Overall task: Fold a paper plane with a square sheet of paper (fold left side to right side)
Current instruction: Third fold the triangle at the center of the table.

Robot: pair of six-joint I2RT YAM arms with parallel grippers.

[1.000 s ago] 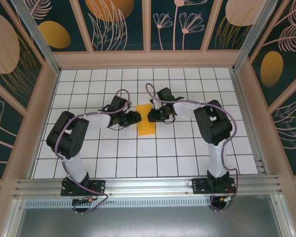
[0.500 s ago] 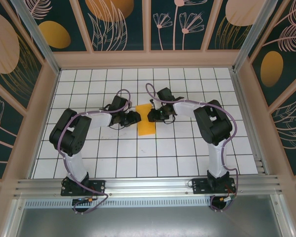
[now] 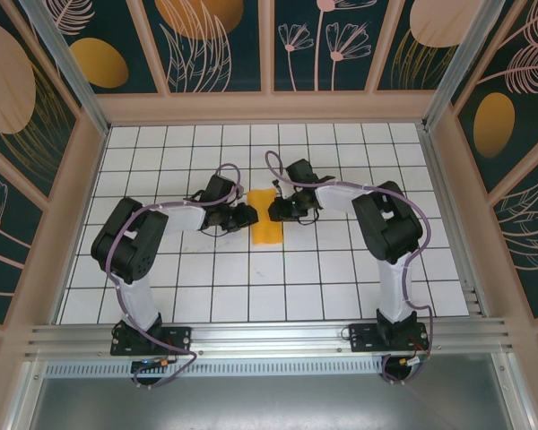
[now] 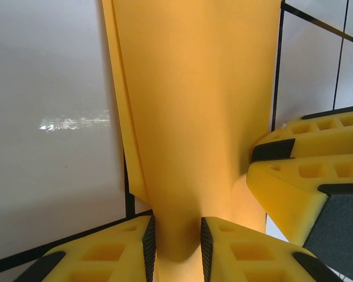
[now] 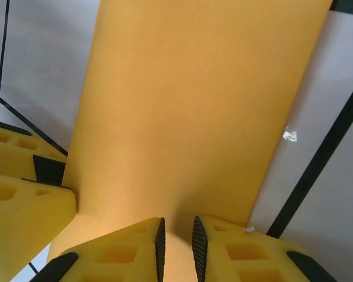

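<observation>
The square sheet of paper point(image 3: 265, 229) lies folded into a narrow orange strip on the white tiles at mid-table. My left gripper point(image 3: 245, 215) sits at its left edge and my right gripper point(image 3: 274, 210) at its upper right. In the left wrist view the left gripper point(image 4: 177, 238) stands tips-down on the paper point(image 4: 194, 106). Its jaws are a small gap apart and the sheet looks slightly humped between the pads. In the right wrist view the right gripper point(image 5: 176, 232) also rests on the paper point(image 5: 188, 117), with a narrower gap. No pointed paper plane shape shows.
The white grid-tiled table point(image 3: 341, 269) stretches around the paper. Wooden frame walls point(image 3: 269, 107) close off the back and sides. The right gripper's fingers point(image 4: 306, 176) show close beside my left one, and the left gripper's fingers point(image 5: 17, 205) beside my right.
The left arm has edged right toward the paper and its jaws have narrowed. The right arm and the paper have stayed in place.
</observation>
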